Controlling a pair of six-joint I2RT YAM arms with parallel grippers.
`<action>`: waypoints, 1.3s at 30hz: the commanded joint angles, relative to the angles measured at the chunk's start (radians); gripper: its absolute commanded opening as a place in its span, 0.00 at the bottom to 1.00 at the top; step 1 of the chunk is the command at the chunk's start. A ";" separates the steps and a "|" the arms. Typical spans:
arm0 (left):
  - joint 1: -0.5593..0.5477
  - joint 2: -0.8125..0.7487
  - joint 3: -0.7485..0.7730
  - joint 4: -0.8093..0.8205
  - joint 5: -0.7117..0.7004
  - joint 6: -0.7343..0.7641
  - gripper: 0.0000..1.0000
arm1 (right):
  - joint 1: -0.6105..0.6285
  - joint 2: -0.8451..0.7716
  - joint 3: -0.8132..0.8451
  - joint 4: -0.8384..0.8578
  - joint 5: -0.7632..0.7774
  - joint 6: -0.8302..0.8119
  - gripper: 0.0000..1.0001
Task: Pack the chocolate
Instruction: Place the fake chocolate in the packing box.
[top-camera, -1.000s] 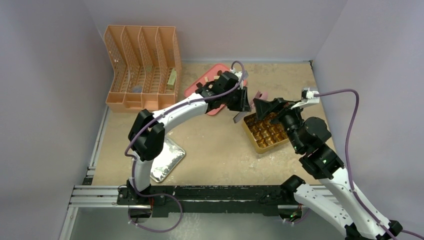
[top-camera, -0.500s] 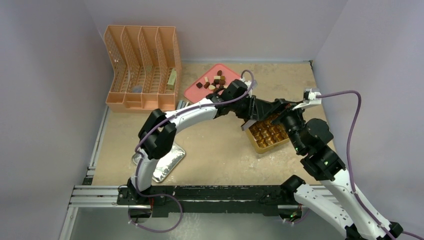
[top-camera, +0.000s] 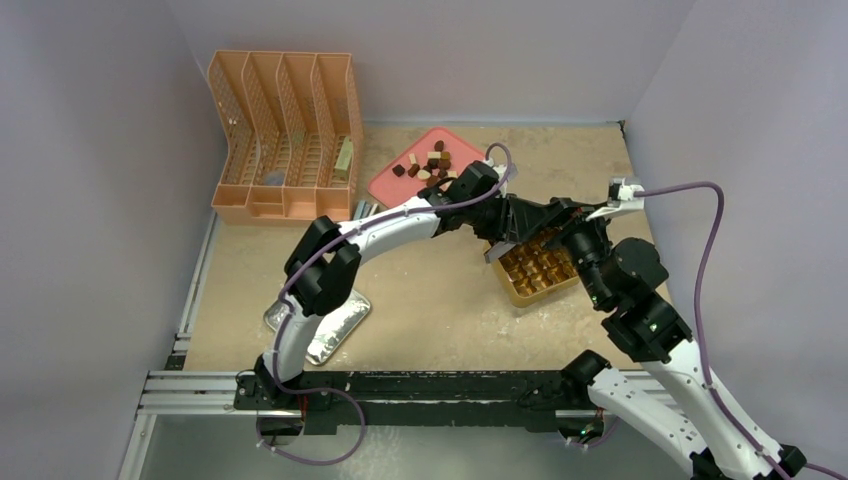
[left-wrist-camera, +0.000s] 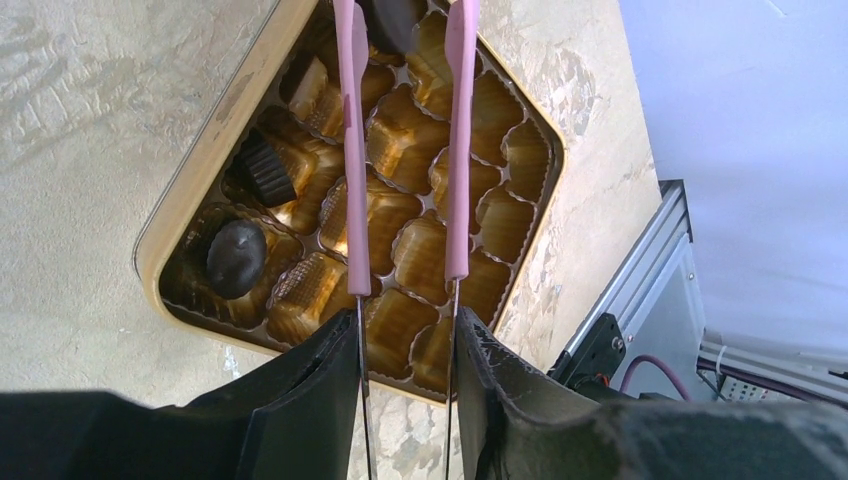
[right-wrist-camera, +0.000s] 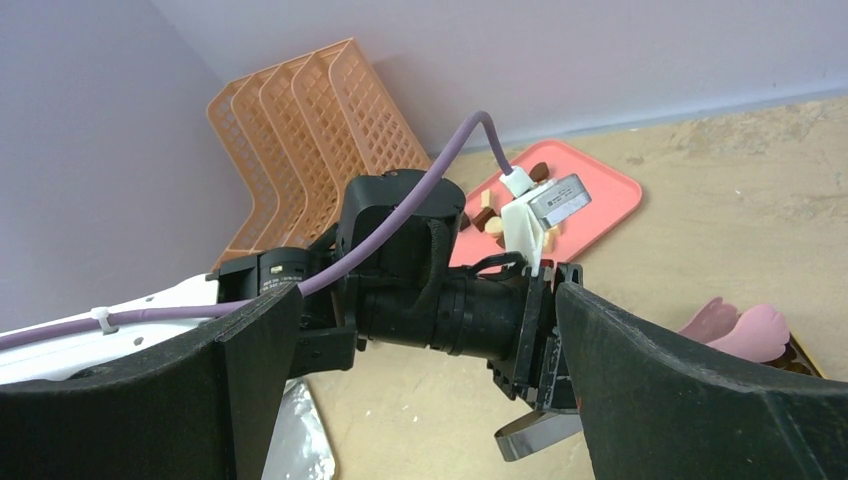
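Note:
My left gripper (top-camera: 500, 228) is shut on pink-tipped metal tongs (left-wrist-camera: 455, 150) and holds them over the gold gridded box (top-camera: 535, 268). In the left wrist view my left gripper (left-wrist-camera: 405, 330) points the tongs at the box (left-wrist-camera: 200, 170). A dark chocolate (left-wrist-camera: 393, 20) sits between the tong tips at the top edge, partly cut off. Two dark chocolates (left-wrist-camera: 235, 258) lie in edge cells. Several more chocolates (top-camera: 430, 163) lie on the pink tray (top-camera: 400, 185). My right gripper (top-camera: 545, 215) is open and empty beside the left wrist; in the right wrist view it (right-wrist-camera: 428, 300) frames that wrist.
An orange file rack (top-camera: 285, 135) stands at the back left. A foil sheet (top-camera: 330, 325) lies near the left arm's base. The pink tray (right-wrist-camera: 590, 195) and the tong tips (right-wrist-camera: 745, 328) show in the right wrist view. Walls close in on the left, right and far sides.
My left arm has moved a little right and down at the gold box, carrying the tongs. The tray's chocolates are now uncovered. The right arm has barely moved.

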 joint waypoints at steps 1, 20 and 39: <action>-0.007 -0.021 0.072 -0.001 -0.017 0.040 0.38 | -0.002 -0.012 0.025 0.037 0.009 -0.008 0.99; -0.001 -0.165 0.058 -0.177 -0.292 0.128 0.34 | -0.003 -0.005 0.026 0.037 -0.004 -0.010 0.99; 0.220 -0.292 -0.081 -0.325 -0.471 0.193 0.33 | -0.003 0.011 0.025 0.033 -0.013 -0.012 0.99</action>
